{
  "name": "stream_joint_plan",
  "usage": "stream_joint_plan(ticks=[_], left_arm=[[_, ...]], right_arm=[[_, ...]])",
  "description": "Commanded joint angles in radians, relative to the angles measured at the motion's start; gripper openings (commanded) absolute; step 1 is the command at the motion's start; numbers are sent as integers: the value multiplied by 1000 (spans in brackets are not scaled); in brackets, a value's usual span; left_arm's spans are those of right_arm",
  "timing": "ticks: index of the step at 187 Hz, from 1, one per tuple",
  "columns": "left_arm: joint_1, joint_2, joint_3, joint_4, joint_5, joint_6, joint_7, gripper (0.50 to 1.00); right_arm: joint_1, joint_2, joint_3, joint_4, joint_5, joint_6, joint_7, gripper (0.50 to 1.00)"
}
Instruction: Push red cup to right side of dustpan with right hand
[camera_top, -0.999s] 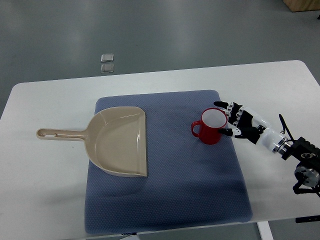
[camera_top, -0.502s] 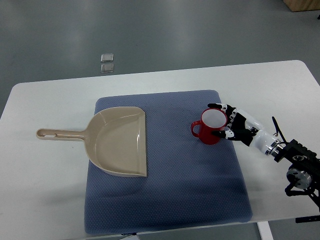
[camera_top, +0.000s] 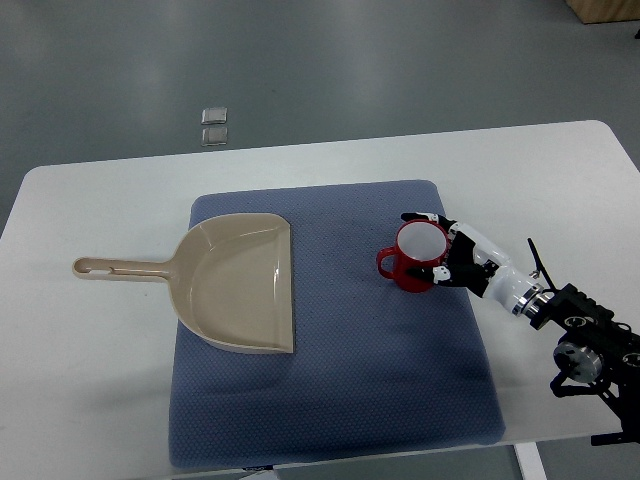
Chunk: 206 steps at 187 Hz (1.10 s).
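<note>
The right hand (camera_top: 452, 257) cups the red cup (camera_top: 417, 257) from its right side, fingers spread against the wall without gripping. The glossy white-lined cup stands upright on the textured blue mat (camera_top: 330, 400), well right of the smooth beige plastic dustpan (camera_top: 240, 285).

One view only, set high on the robot's own side and looking steeply down. Far enough back to take in nearly the whole white bench (camera_top: 90, 400), near edge cropped at the bottom, far edge running across the upper third. Beyond that, grey floor (camera_top: 350, 70) filling the top. Blue mat (camera_top: 330, 390) roughly centred. Right arm entering from the right edge, low in the picture. No second view to share with.
</note>
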Motion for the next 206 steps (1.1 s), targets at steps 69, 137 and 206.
stream_joint_plan(ticks=[69, 137, 206], left_arm=[[0, 0, 2, -6, 0, 0, 0, 1000], [0, 0, 0, -6, 0, 0, 0, 1000], [0, 0, 0, -4, 0, 0, 0, 1000]], right_arm=[[13, 73, -34, 3, 0, -76, 0, 936], [40, 131, -91, 6, -3, -122, 0, 934], [40, 198, -112, 26, -18, -161, 0, 934]])
